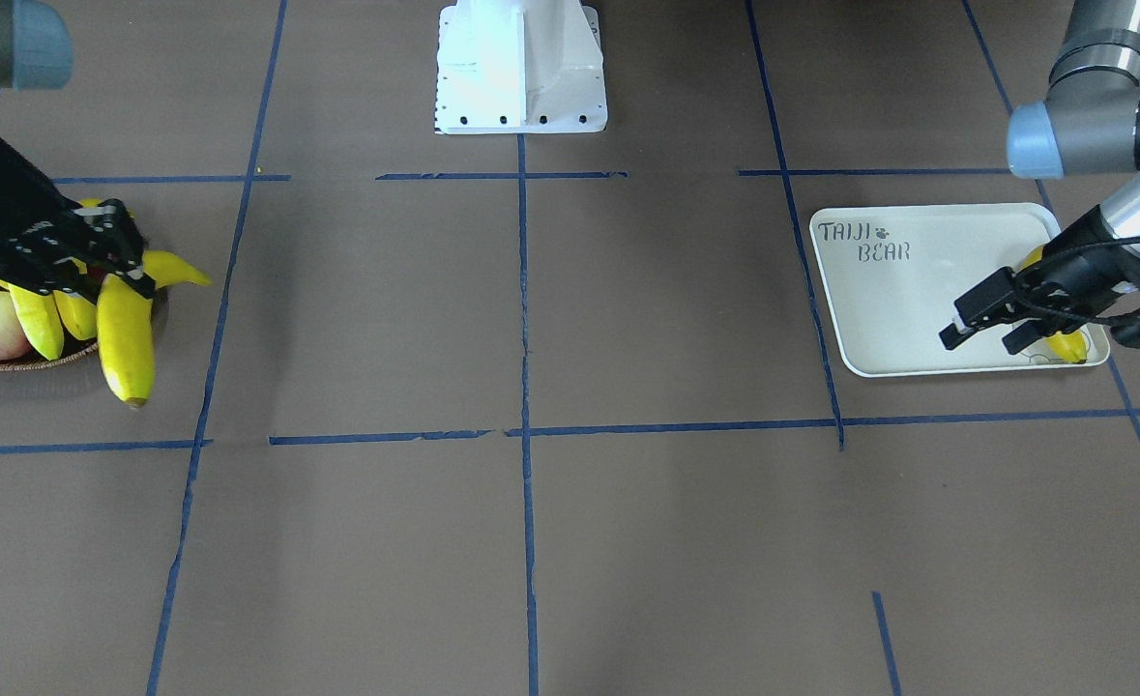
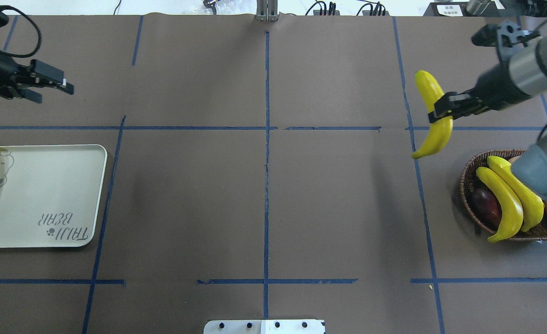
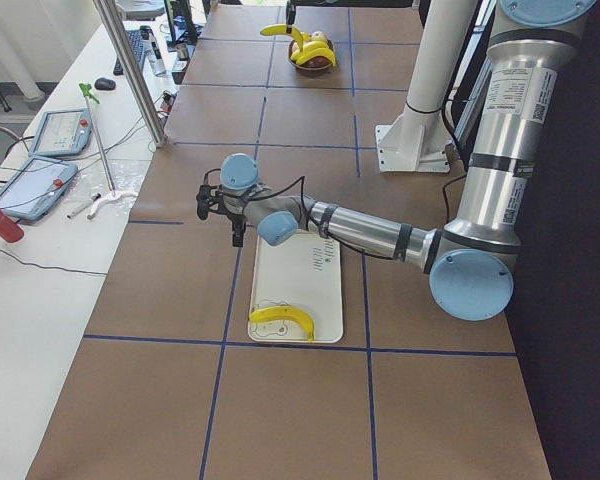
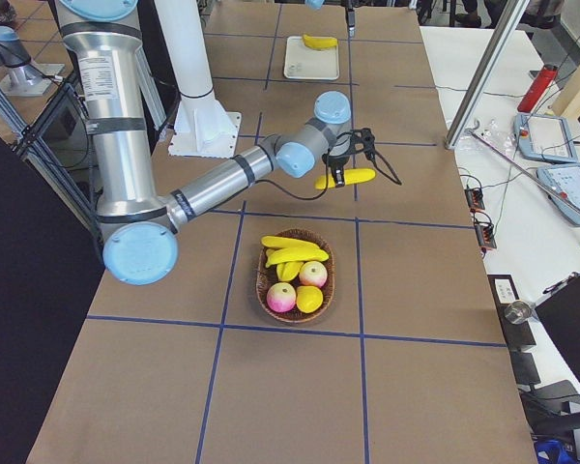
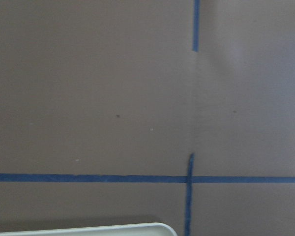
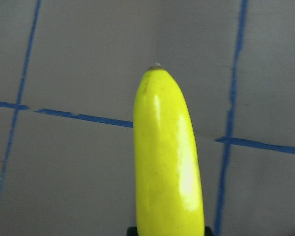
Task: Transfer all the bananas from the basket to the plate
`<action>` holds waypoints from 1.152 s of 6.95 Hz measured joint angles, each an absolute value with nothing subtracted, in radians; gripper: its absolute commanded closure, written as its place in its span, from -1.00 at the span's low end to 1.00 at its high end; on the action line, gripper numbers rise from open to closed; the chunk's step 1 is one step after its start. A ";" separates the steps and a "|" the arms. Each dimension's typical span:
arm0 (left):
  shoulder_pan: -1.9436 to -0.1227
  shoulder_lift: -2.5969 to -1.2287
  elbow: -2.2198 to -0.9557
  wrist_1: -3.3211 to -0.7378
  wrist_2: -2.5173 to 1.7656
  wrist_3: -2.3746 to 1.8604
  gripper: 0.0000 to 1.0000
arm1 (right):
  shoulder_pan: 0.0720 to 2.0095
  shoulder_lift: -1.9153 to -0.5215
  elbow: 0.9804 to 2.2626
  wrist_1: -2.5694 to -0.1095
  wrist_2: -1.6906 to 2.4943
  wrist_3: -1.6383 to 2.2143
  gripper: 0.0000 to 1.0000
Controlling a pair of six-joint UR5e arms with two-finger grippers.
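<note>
My right gripper (image 2: 441, 113) is shut on a yellow banana (image 2: 428, 88), held in the air beside the wicker basket (image 2: 468, 176) on its table-centre side. The right wrist view shows that banana (image 6: 167, 162) over the brown table. Two more bananas (image 2: 510, 204) lie in the basket. The cream plate (image 2: 46, 185) sits at the table's other end with one banana (image 1: 1065, 345) lying along its outer edge. My left gripper (image 2: 54, 93) is open and holds nothing. In the overhead view it hovers off the plate's far side. Only a plate corner (image 5: 113, 230) shows in the left wrist view.
The basket also holds apples (image 4: 282, 297), a dark purple fruit (image 2: 485, 205) and a small yellow fruit (image 4: 309, 299). The white robot base (image 1: 521, 68) stands at the table's middle edge. A side bench with tablets (image 3: 50, 150) and a metal pole (image 3: 130, 70) runs along the far side.
</note>
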State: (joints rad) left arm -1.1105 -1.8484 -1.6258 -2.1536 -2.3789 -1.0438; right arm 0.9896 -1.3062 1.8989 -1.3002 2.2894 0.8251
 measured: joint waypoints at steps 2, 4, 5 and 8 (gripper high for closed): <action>-1.020 -1.968 -1.624 -2.154 -2.376 -1.248 -1.00 | 0.903 -1.142 1.853 -1.286 2.274 0.985 0.93; -0.977 -2.067 -1.624 -2.154 -2.372 -1.446 -1.00 | 0.818 -1.086 1.842 -1.170 2.191 1.149 0.94; -0.964 -2.108 -1.624 -2.155 -2.369 -1.537 -1.00 | 0.769 -1.072 1.840 -1.115 2.129 1.217 0.94; -0.877 -2.230 -1.621 -2.155 -2.264 -1.777 -1.00 | 0.643 -1.006 1.839 -1.074 1.968 1.317 0.92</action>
State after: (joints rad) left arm -0.8766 -2.2296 -1.6214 -2.1552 -2.2635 -1.7771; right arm 0.6434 -1.0060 1.8393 -1.0744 1.9681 1.3169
